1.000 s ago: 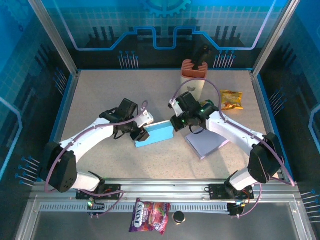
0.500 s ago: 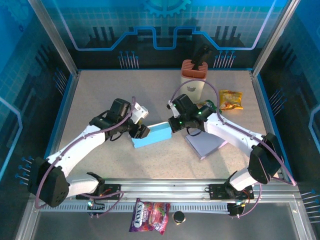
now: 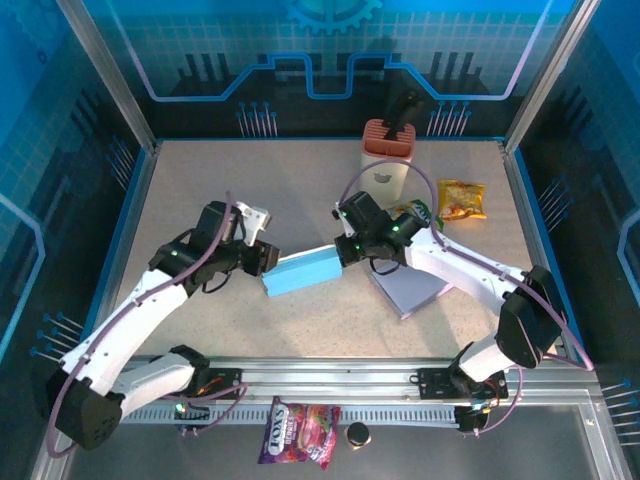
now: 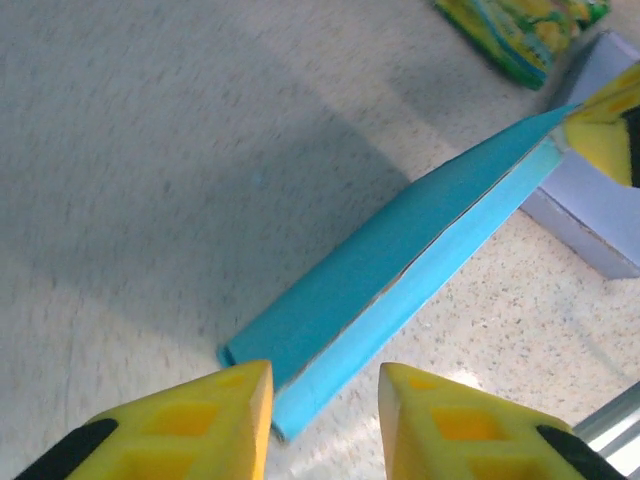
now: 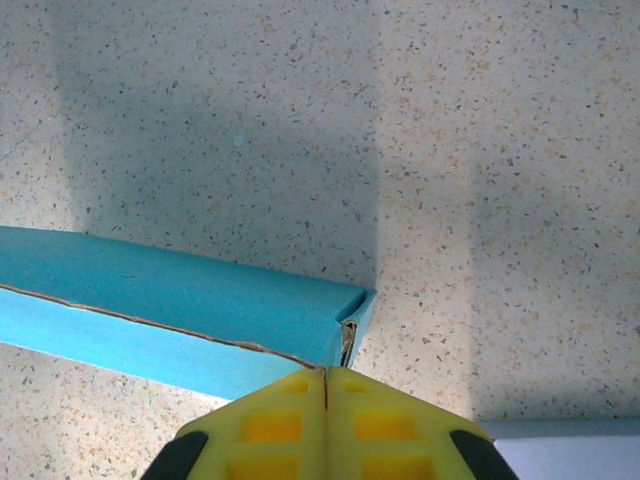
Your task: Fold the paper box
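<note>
One blue paper box [image 3: 303, 270] is held above the desk [image 3: 200, 190] between two tools: the right tool [image 5: 326, 378] is clamped on its end edge; the left tool [image 4: 325, 405], spread apart, hovers at its other end.

jaws pinched on blue box [image 5: 180, 295], speckled table [image 5: 480, 150]

Robotics lab test cell. A speckled table [image 3: 300, 190] sits inside an aluminium frame [image 3: 107, 75]. Blue wall panels [image 3: 200, 50] are printed with a gear [image 3: 330, 12] and circuit lines. A white left arm [image 3: 130, 310] and right arm [image 3: 470, 265], trailing cables, are bolted to a metal rail [image 3: 330, 385] at the near edge.
</note>
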Robot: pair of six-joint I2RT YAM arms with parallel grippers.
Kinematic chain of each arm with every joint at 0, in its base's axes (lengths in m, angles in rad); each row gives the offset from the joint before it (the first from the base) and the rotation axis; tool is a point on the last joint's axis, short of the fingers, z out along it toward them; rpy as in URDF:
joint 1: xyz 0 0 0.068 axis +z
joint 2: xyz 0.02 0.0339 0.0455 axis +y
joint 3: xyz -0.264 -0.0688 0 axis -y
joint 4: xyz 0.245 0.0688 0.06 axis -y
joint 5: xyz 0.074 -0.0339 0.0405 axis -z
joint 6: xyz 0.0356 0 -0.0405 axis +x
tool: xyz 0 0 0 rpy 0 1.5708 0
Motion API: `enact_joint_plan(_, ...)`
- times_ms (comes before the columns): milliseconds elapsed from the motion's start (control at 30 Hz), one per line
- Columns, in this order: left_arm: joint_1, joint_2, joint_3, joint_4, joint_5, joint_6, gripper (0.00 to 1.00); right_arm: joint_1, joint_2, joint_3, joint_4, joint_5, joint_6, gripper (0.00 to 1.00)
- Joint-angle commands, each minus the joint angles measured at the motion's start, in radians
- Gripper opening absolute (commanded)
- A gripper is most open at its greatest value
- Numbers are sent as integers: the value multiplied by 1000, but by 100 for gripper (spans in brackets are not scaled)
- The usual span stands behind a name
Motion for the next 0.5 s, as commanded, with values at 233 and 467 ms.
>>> enact_joint_plan(233, 4, 88, 95, -340, -52, -239, 31, 30, 29, 57, -50, 29, 36, 0)
enact_joint_plan(467, 4, 149, 113, -262, -64, -236, 32, 30, 31, 55, -49, 25, 38, 0)
